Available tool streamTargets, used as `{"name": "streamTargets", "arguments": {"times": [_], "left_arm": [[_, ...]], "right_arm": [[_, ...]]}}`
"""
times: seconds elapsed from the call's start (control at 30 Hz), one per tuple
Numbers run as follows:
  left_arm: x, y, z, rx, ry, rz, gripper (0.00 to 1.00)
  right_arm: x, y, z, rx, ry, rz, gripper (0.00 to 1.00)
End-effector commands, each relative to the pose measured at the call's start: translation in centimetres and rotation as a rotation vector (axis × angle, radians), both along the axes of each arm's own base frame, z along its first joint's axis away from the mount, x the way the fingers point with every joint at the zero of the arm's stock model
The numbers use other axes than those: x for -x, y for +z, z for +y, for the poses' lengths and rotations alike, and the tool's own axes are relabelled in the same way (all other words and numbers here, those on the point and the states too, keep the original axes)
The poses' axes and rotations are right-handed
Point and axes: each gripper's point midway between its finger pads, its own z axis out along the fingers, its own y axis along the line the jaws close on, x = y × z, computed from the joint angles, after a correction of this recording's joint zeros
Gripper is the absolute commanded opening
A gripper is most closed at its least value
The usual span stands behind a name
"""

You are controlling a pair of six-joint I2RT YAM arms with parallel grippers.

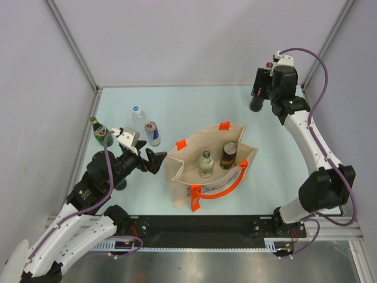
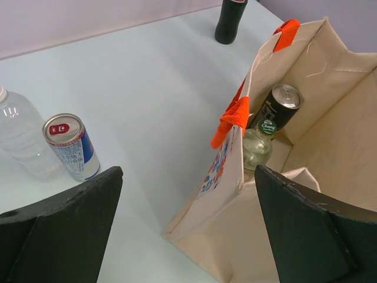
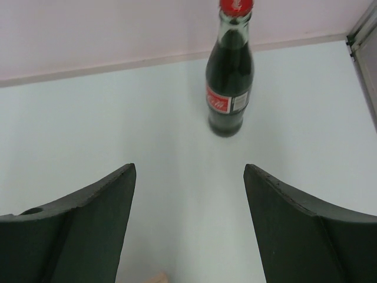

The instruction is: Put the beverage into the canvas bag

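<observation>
- While a glass bottle (image 1: 205, 164) and a dark can (image 1: 228, 155) stand inside the canvas bag (image 1: 177, 170) at mid-frame, the right gripper (image 3: 188, 171), jaws apart and empty, faces a cola bottle (image 3: 230, 76) at upper centre.
- Judged step: approach; next it must advance and close round the bottle.
- The left gripper (image 2: 188, 172) gapes empty beside the bag.

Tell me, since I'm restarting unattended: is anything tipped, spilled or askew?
Nothing stands out. The canvas bag stands open with a clear bottle and dark can upright inside; no spill visible.
</observation>
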Motion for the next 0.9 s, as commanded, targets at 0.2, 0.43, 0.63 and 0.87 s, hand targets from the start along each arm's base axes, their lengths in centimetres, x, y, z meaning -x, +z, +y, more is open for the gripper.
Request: {"name": "streamTargets", "arguments": {"times": [0.2, 0.43, 0.63, 0.87], "left_arm": [[-0.3, 0.4, 0.3, 0.0, 0.02, -0.025, 0.99], [-0.5, 0.4, 0.4, -0.003, 0.033, -0.026, 1.0], [-0.7, 0.0, 0.1, -0.016, 0.025, -0.014, 1.0], [-0.8, 0.2, 0.7, -0.01, 0.054, -0.025, 1.0]], "right_arm": [[-9.3, 2.9, -2.5, 0.008, 0.049, -0.18, 0.79], [-13.5, 1.2, -3.6, 0.055, 0.037, -0.172, 0.77], [-16.0, -0.2, -3.7, 0.059, 0.042, -0.148, 0.76], [-17.9, -2.7, -3.8, 0.071, 0.039, -0.125, 0.68]]}}
